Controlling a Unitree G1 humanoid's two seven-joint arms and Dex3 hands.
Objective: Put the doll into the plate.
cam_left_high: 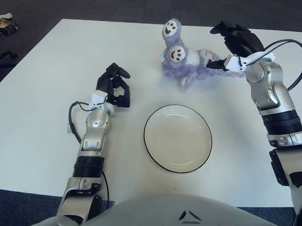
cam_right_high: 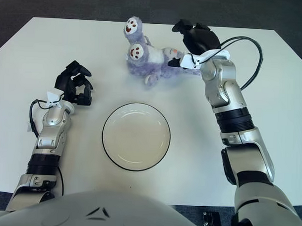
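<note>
Purple doll (cam_left_high: 185, 59) is lying at upper centre, above the plate (cam_left_high: 177, 138) — not in it. Right hand (cam_left_high: 231, 46) is reaching beside the doll's right edge, fingers spread, grasping nothing. Left hand (cam_left_high: 113, 86) — centre-left — is idling with fingers curled.

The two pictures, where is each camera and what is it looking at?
Left eye view: on the head, looking down at the table; shows both arms and the chest.
Right eye view: beside it, a little to the right, same downward look, same body parts.
Both share: the doll, the plate, the left hand left of the plate, and the right hand at the doll.
</note>
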